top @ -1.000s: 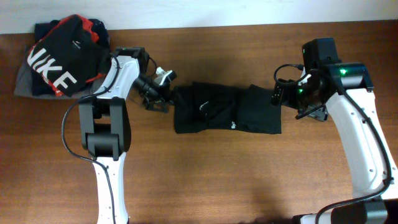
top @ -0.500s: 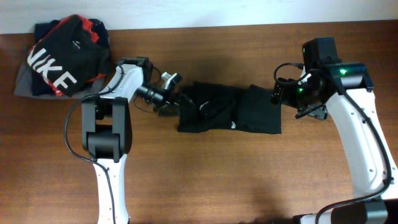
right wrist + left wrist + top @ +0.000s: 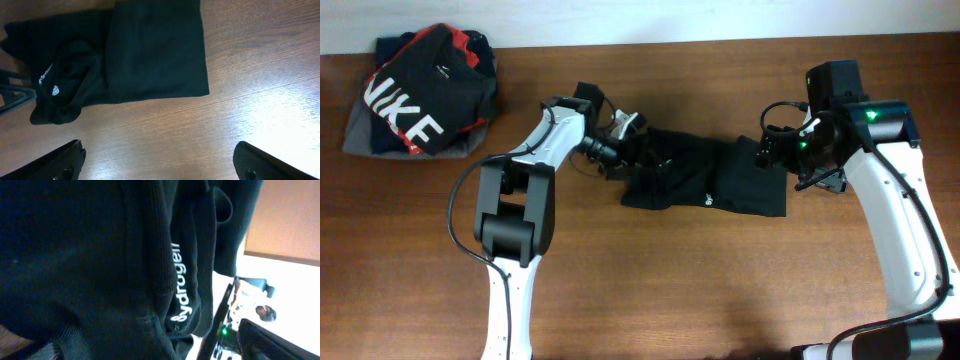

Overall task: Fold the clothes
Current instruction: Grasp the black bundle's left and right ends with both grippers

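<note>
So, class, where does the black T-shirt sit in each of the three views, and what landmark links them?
Overhead: black T-shirt near the picture's centre, slightly above the middle.
Left wrist: it fills most of the frame, very close.
Right wrist: upper left, reaching the top edge.
Shared landmark: its white print, only a tiny fleck overhead.

T-shirt (image 3: 740, 185) at centre, garment pile (image 3: 415, 95) far left

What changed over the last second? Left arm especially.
The left pincer swung right into the black T-shirt's left end, shoving the shirt right and bunching that end. Its jaws are open and no grip is visible. Unchanged: the right pincer, open by the shirt's right end, and the NIKE garment.
</note>
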Available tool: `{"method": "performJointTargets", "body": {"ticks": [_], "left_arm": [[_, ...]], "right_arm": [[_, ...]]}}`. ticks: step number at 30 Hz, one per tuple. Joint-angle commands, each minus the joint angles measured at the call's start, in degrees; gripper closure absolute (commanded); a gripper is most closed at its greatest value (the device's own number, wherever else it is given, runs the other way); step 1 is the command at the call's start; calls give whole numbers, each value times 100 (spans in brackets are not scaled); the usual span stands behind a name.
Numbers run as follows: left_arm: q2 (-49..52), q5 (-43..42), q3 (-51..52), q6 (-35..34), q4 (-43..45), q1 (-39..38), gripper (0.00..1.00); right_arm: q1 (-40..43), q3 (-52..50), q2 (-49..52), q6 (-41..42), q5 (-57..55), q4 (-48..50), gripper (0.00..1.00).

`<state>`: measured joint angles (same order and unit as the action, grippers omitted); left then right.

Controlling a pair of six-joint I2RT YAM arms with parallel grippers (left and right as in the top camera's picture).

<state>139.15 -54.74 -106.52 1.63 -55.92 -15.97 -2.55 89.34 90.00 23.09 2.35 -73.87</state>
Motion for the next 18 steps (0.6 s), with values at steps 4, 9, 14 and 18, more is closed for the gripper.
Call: {"method": "performJointTargets", "body": {"ticks": [4, 9, 14, 18], "left_arm": [[367, 1320, 223, -662, 525, -195, 1], [367, 1416, 223, -702, 514, -114, 1], [365, 1733, 221, -789, 468, 214, 1], [365, 1790, 221, -785, 400, 507, 1]], "right_arm": [[0, -31, 35, -35, -114, -31, 1], [0, -31, 81, -37, -118, -4, 1], [0, -31, 197, -37, -160, 37, 1], [0, -31, 304, -33, -160, 216, 1]]}}
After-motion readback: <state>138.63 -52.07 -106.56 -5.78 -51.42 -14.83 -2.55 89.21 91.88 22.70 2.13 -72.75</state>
